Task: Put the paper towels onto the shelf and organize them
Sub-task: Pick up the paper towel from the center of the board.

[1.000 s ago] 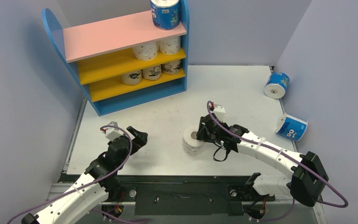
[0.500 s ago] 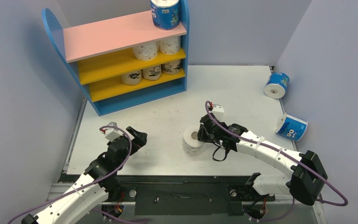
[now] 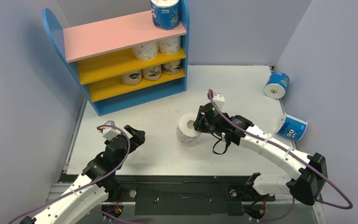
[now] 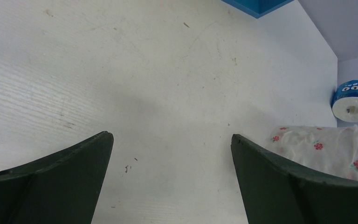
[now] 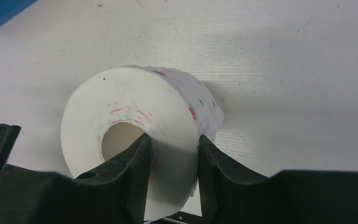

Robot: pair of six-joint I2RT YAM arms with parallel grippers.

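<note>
Right gripper and dotted white roll have shifted up-left toward the shelf since a second ago; the roll sits tilted at mid-table.

Scuffed white table, lavender walls close around. Shelf far left: one blue roll on the pink top, two dotted rolls on the upper yellow board, three tan rolls on the lower. Two more blue rolls lie by the right wall. Only the right wrist view shows the grip: one finger in the hollow core, one outside, clamped on the roll's wall. Left wrist view shows its red flower print. Right arm reaches leftward; left arm is low, left gripper spread wide, holding nothing.
</note>
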